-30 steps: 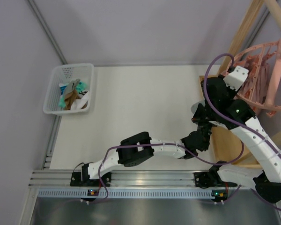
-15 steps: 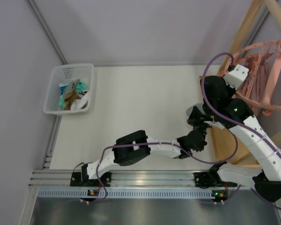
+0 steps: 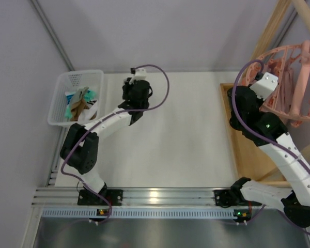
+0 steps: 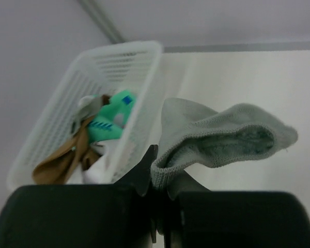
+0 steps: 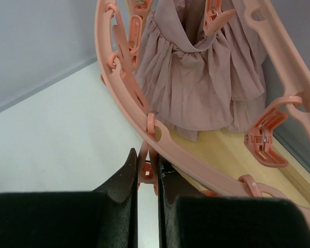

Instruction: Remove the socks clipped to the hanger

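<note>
My left gripper is shut on the cuff of a pale grey-white sock, which juts out over the table just right of the white basket. In the top view this gripper is beside the basket. Mint-green socks and brown socks lie in the basket. My right gripper is shut on a dangling clip under the ring of the salmon-pink hanger. The hanger is at the far right of the top view, and the right gripper is at its near rim.
A mauve ruffled cloth hangs clipped inside the hanger. A wooden frame holds the hanger, and its wooden base lies on the table's right side. Grey walls close the back and left.
My left arm has swung from beside the hanger across the table to the basket, carrying the sock. My right gripper has closed at the hanger's ring.
</note>
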Robot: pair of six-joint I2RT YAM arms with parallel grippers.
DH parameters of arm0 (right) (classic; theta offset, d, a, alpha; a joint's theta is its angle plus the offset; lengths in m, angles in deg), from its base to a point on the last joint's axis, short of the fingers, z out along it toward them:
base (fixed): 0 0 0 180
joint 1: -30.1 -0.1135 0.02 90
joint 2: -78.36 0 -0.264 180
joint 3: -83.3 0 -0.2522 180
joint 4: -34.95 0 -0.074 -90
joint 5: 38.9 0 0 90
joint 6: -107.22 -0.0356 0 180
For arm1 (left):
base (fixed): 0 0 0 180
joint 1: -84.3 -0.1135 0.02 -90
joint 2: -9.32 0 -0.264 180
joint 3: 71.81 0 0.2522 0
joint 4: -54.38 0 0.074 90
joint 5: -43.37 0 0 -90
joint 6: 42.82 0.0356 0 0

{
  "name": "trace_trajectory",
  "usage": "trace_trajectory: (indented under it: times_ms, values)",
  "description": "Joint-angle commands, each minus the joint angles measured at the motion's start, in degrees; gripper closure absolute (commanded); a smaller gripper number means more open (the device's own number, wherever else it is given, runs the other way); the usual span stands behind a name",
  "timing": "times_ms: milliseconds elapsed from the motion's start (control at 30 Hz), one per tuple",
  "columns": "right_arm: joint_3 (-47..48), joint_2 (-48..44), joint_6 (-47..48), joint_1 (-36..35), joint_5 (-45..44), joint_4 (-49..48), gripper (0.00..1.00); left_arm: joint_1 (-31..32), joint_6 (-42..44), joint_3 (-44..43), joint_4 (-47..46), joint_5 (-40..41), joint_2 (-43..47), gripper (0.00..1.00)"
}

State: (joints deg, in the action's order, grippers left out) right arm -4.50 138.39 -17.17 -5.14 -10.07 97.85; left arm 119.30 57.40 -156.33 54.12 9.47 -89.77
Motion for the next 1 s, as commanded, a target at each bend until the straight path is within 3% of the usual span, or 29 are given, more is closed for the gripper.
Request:
trace_trajectory:
  times_ms: [0, 233, 400, 533, 567, 667, 700, 733, 967]
  values:
    - [0.2, -0.5, 1.9, -0.3, 3.9, -0.5, 1.00, -5.5, -5.1, 4.2, 4.8, 9.7, 4.9, 1.00]
    - [0.3, -0.5, 4.0, -0.2, 6.0, -2.0, 1.00, -23.5, -15.9, 7.5, 5.1, 12.9, 6.8, 1.00]
    - [0.4, -0.1, 4.5, -0.2, 7.4, -1.9, 1.00, -29.5, -20.4, 3.0, 5.1, 15.5, 0.4, 1.00]
    - [-0.1, -0.1, 5.7, -0.2, 7.5, -2.0, 1.00, -36.2, -24.8, -1.1, 6.9, 8.3, -2.7, 1.00]
    - [0.0, -0.1, 5.8, -0.3, 7.6, -2.0, 1.00, -37.3, -24.7, -2.4, 7.3, 7.9, -3.9, 0.93]
    - [-0.2, -0.4, 7.0, -0.2, 7.5, -2.7, 1.00, -39.7, -24.4, -7.3, 7.4, 7.1, -8.8, 0.43]
    - [-0.1, -0.4, 7.3, -0.3, 7.3, -2.8, 1.00, -40.5, -24.5, -9.1, 7.3, 6.7, -10.7, 0.05]
    - [-0.1, -0.4, 7.7, -0.3, 7.3, -2.7, 1.00, -40.5, -24.0, -9.9, 7.3, 5.5, -11.3, 0.02]
    - [-0.7, 0.1, 7.4, -0.2, 8.4, -3.4, 1.00, -39.6, -26.7, -5.9, 7.4, 1.0, -4.9, 0.02]
